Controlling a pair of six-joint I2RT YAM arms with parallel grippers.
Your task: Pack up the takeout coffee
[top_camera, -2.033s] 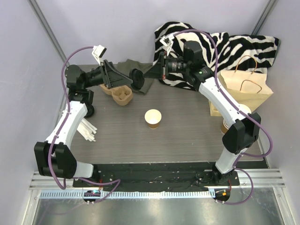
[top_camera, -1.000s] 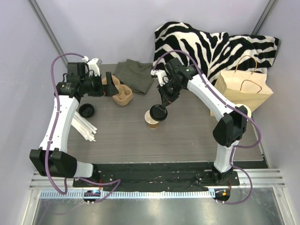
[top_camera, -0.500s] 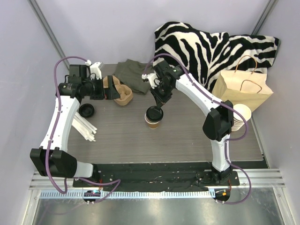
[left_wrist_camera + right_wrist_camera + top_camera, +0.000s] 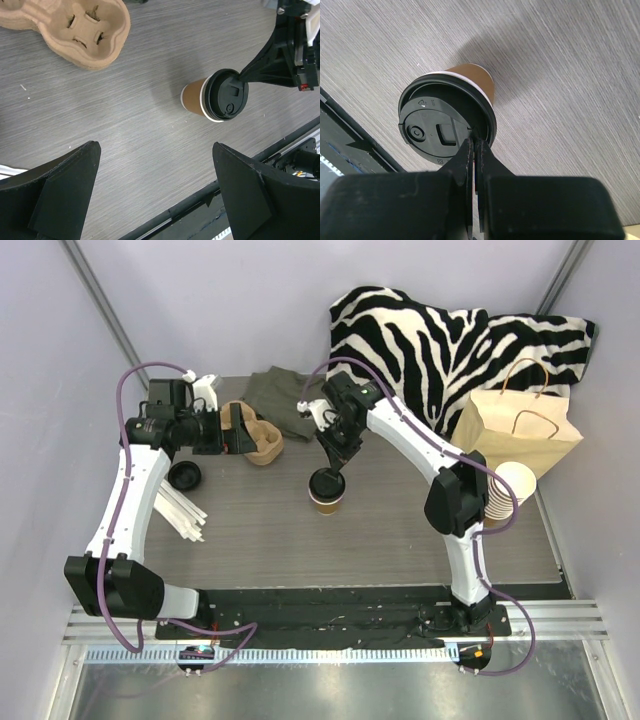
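Observation:
The takeout coffee, a small brown paper cup [image 4: 326, 504], stands mid-table with a round black lid [image 4: 327, 483] resting on its white rim. My right gripper [image 4: 333, 466] reaches down from behind and is shut on the lid's rear edge. In the right wrist view its jaws [image 4: 475, 141] pinch the rim of the lid [image 4: 437, 131] above the cup [image 4: 476, 80]. In the left wrist view the cup [image 4: 192, 97] and lid [image 4: 227, 95] lie ahead. My left gripper [image 4: 155, 147] hangs open and empty at the rear left [image 4: 240, 430].
A moulded pulp cup carrier [image 4: 262, 443] lies just in front of the left gripper. A loose black lid [image 4: 184, 476] and white sticks [image 4: 182, 512] lie at the left edge. A paper bag [image 4: 520, 425], a cup stack [image 4: 510, 485] and a zebra cloth [image 4: 440, 335] fill the right rear.
The right gripper has carried the black lid rightward and lowered it onto the cup. The left arm has come down and stays open.

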